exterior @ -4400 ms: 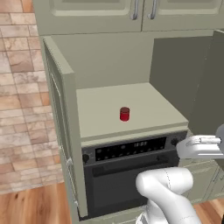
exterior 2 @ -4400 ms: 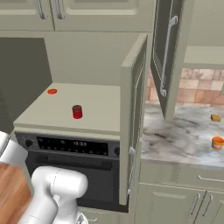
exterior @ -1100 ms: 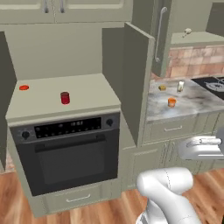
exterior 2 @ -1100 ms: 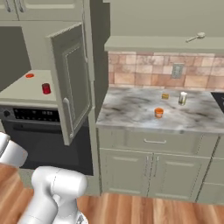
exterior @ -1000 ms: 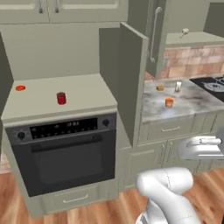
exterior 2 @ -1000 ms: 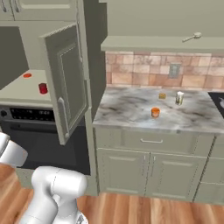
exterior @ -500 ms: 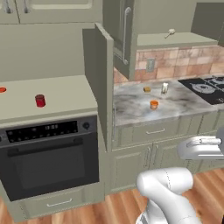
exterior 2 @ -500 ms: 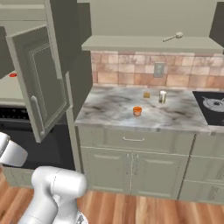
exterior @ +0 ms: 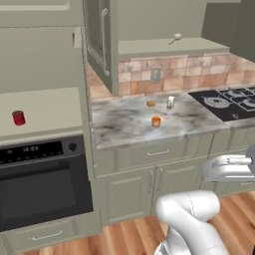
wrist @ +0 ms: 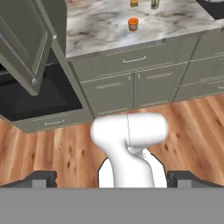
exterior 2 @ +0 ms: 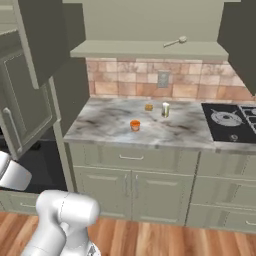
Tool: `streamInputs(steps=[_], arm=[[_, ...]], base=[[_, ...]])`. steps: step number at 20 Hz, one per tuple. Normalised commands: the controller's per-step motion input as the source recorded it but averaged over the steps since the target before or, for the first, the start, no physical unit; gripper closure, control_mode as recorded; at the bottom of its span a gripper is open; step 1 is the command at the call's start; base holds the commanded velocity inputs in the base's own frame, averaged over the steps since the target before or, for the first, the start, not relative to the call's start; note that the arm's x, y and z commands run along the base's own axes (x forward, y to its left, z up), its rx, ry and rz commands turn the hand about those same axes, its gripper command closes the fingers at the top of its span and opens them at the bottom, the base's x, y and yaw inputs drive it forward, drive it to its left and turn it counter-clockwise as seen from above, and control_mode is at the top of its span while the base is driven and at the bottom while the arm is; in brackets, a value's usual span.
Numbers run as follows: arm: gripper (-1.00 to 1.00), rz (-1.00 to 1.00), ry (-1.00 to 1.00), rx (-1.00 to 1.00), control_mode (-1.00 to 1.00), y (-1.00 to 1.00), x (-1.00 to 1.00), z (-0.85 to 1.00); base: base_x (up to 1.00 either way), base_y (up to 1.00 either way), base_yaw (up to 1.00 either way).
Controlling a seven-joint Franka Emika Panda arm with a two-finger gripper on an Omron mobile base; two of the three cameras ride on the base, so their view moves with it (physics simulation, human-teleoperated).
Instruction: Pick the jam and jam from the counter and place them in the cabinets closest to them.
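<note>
A small orange-lidded jam [exterior: 156, 121] [exterior 2: 135, 125] [wrist: 133, 23] stands near the middle of the marbled counter [exterior: 124, 124] [exterior 2: 100, 125]. A red jam [exterior: 18, 117] stands on the pale shelf above the oven, at the far left. Pale green cabinets hang over that spot with one door [exterior: 102, 45] [exterior 2: 25, 100] swung open. My gripper [wrist: 112, 179] is open, its dark fingertips [wrist: 39, 178] wide apart with nothing between them. It is held high above my own base, well short of the counter.
A small amber jar [exterior: 150, 103] [exterior 2: 148, 107] and a pale bottle [exterior: 171, 102] [exterior 2: 165, 109] stand at the counter's back. A black hob [exterior: 229, 102] [exterior 2: 230, 120] lies to the right, an oven [exterior: 40, 179] to the left. A spoon [exterior 2: 176, 41] rests on the shelf above.
The whole picture has slid left as the base drove right: the oven and red jam went to the left edge, the counter came to the centre. The gripper stays open.
</note>
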Motion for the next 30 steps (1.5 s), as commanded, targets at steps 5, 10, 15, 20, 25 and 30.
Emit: streamInputs(steps=[5,10,15,20,25,30], arm=[[-1.0,0.0,0.0,0.0,1.0,0.0,0.0,0.0],[-1.0,0.0,0.0,0.0,1.0,0.0,0.0,0.0],[-1.0,0.0,0.0,0.0,1.0,0.0,0.0,0.0],[-1.0,0.0,0.0,0.0,1.0,0.0,0.0,0.0],[-1.0,0.0,0.0,0.0,1.0,0.0,0.0,0.0],[-1.0,0.0,0.0,0.0,1.0,0.0,0.0,0.0]], base=[[-0.07,-0.53,-0.01],[-0.06,-0.51,0.0],[-0.06,-0.46,0.0],[-0.08,-0.45,0.0],[-0.08,-0.35,-0.01],[0.0,0.0,0.0]])
